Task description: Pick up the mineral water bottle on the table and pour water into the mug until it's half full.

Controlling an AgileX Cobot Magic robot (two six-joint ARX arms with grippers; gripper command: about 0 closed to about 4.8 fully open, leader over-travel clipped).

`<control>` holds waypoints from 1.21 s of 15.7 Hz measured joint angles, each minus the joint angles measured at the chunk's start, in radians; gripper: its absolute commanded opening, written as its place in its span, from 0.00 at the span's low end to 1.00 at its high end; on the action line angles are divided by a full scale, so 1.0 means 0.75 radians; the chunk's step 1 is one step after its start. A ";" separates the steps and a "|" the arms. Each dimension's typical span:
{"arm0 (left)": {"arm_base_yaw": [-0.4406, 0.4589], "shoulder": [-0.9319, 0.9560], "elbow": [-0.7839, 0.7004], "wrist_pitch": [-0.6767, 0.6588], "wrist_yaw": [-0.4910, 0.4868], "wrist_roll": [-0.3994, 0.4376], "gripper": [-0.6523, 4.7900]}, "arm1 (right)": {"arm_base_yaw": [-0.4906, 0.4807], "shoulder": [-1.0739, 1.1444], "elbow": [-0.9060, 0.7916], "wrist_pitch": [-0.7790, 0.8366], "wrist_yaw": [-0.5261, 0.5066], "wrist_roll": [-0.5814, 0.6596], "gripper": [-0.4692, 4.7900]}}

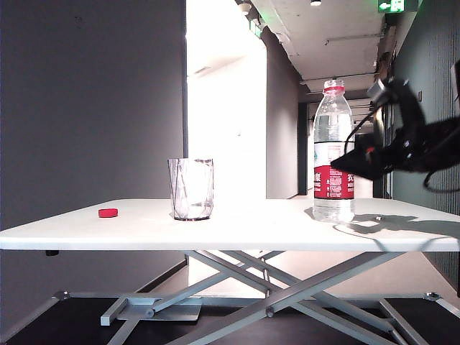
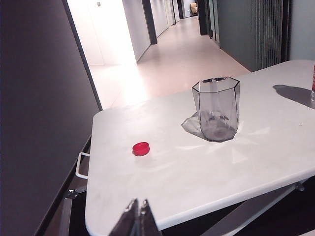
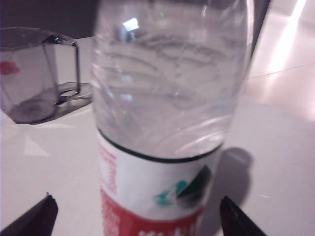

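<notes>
The mineral water bottle point(image 1: 333, 151) stands upright on the right part of the white table point(image 1: 237, 233), with no cap on its red neck ring. My right gripper point(image 1: 353, 162) hovers level at its red and white label. In the right wrist view the bottle point(image 3: 167, 98) sits between the wide-open fingertips point(image 3: 39, 216) of that gripper point(image 3: 136, 202), with a gap on each side. The clear mug point(image 1: 191, 189) stands empty near the table's middle. My left gripper point(image 2: 138, 204) is shut on nothing, off the table's near edge, well short of the mug point(image 2: 216, 109).
A small red cap point(image 1: 108, 213) lies on the table to the left of the mug, also seen as the red cap point(image 2: 141, 148) in the left wrist view. Beneath the tabletop is a grey scissor frame point(image 1: 273, 284). A corridor runs behind.
</notes>
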 measured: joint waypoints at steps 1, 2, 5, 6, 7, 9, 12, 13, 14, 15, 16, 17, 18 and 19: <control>0.000 0.000 0.000 0.000 0.000 0.000 0.11 | 0.000 0.052 0.041 0.025 -0.014 0.028 1.00; 0.000 0.000 0.000 0.000 0.000 0.000 0.11 | 0.000 0.102 0.076 0.075 -0.038 0.062 1.00; 0.000 0.000 0.000 0.000 0.000 0.000 0.11 | 0.001 0.197 0.173 0.111 -0.091 0.106 1.00; 0.000 0.000 0.000 0.000 0.000 0.000 0.11 | 0.000 0.223 0.195 0.124 -0.093 0.124 1.00; 0.000 0.000 0.000 0.000 0.000 0.000 0.11 | 0.000 0.240 0.211 0.124 -0.093 0.135 1.00; 0.000 0.000 0.000 0.000 0.000 0.000 0.11 | 0.000 0.259 0.238 0.123 -0.094 0.143 1.00; 0.000 -0.001 0.000 0.001 0.000 0.000 0.11 | 0.001 0.272 0.289 0.132 -0.129 0.154 1.00; 0.000 0.000 0.000 0.000 0.000 0.000 0.11 | 0.001 0.275 0.308 0.132 -0.134 0.170 1.00; 0.000 0.000 0.000 0.000 0.000 0.000 0.11 | 0.002 0.275 0.316 0.133 -0.134 0.179 1.00; 0.000 0.000 0.000 0.000 -0.001 0.000 0.11 | 0.001 0.276 0.320 0.132 -0.135 0.186 1.00; 0.000 0.000 0.000 0.000 0.000 0.000 0.11 | 0.002 0.276 0.325 0.131 -0.134 0.193 1.00; 0.000 0.000 0.000 0.000 -0.001 0.000 0.11 | 0.002 0.276 0.326 0.131 -0.135 0.205 1.00; 0.000 0.000 0.000 0.000 0.000 0.000 0.11 | 0.003 0.275 0.326 0.126 -0.135 0.210 1.00; 0.000 0.000 0.000 0.000 0.000 0.000 0.11 | 0.003 0.275 0.326 0.116 -0.135 0.213 1.00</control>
